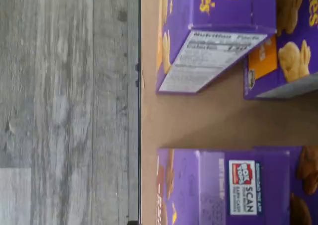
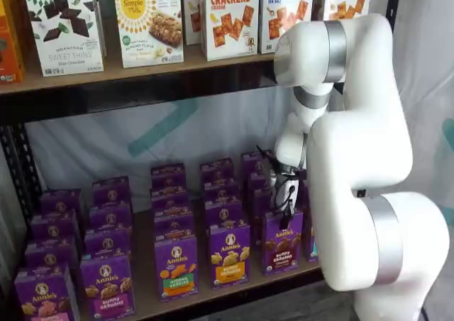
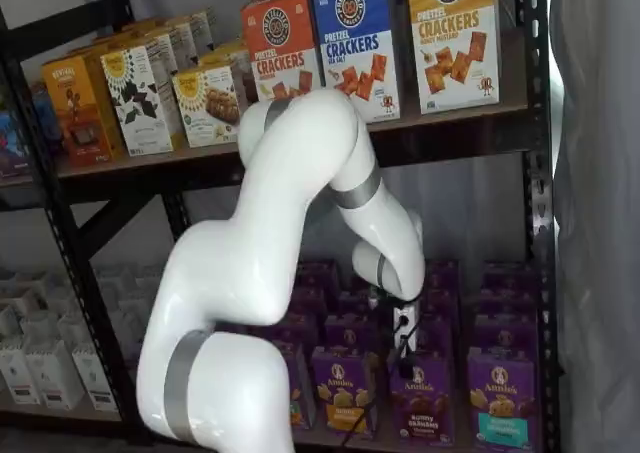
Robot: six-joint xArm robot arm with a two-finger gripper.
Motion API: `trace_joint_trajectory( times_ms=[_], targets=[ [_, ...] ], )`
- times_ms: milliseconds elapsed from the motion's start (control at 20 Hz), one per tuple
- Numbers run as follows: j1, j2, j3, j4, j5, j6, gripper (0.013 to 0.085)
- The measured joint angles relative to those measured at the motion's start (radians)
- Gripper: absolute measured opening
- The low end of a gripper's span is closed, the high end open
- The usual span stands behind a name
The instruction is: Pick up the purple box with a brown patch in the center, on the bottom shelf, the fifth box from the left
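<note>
Hand [image 3: 404, 335] hangs low beside the purple box [image 3: 421, 400].

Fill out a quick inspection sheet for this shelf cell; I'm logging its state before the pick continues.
Surface: bottom shelf, light wooden board, lined with rows of small purple cartons.
Job's things: purple box, Bunny Grahams, upright in the front row.
Clutter: purple box with yellow band beside it; cracker boxes on the upper shelf.
Grippers: gripper low beside the purple box; finger gap not discernible.
Cables: black cable along the wrist.
Surroundings: black metal rack frame; grey wood-look floor.
</note>
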Motion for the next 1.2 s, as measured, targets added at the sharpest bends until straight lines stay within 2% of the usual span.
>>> trace_joint_trajectory(
  times_ms=[100, 300, 450, 600, 850, 1050, 1200],
  targets=[
    [-0.001, 0.02, -0.023, -0.052, 0.008, 0.046, 0.085],
    [0.002, 0.049, -0.056, -0.109, 0.018, 0.101, 0.085],
    [0.004, 0.072, -0.082, -0.181, 0.033, 0.168, 0.085],
    [0.005, 0.09, -0.097, -0.223, 0.029, 0.208, 0.085],
    [0.004, 0.104, -0.1, -0.23, 0.011, 0.213, 0.085],
    [0.002, 0.106, -0.093, -0.21, -0.008, 0.191, 0.085],
    [0.001, 0.103, -0.084, -0.205, -0.022, 0.185, 0.077]
  ],
)
